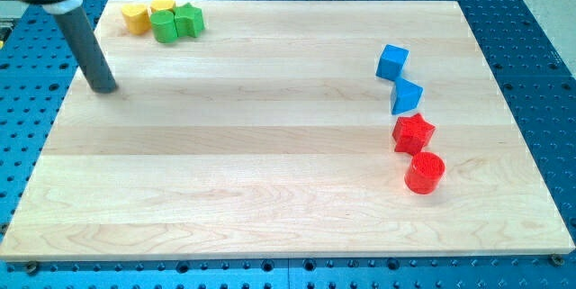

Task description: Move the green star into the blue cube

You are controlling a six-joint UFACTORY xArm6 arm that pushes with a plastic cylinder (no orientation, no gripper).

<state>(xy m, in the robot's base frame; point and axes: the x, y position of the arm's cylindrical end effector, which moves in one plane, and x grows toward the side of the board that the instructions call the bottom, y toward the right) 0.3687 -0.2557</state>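
Observation:
The green star point(189, 20) sits near the view's top left, touching a green round block point(165, 26) on its left. The blue cube point(391, 61) stands far off at the view's right. My tip point(105, 86) rests on the board at the left, below and to the left of the green star, apart from every block. The rod leans up toward the top left corner.
Two yellow blocks point(136, 18) point(162, 5) touch the green pair at the top left. Below the blue cube stand a blue triangular block point(407, 97), a red star point(413, 133) and a red cylinder point(425, 173). The wooden board point(270, 145) lies on a blue perforated table.

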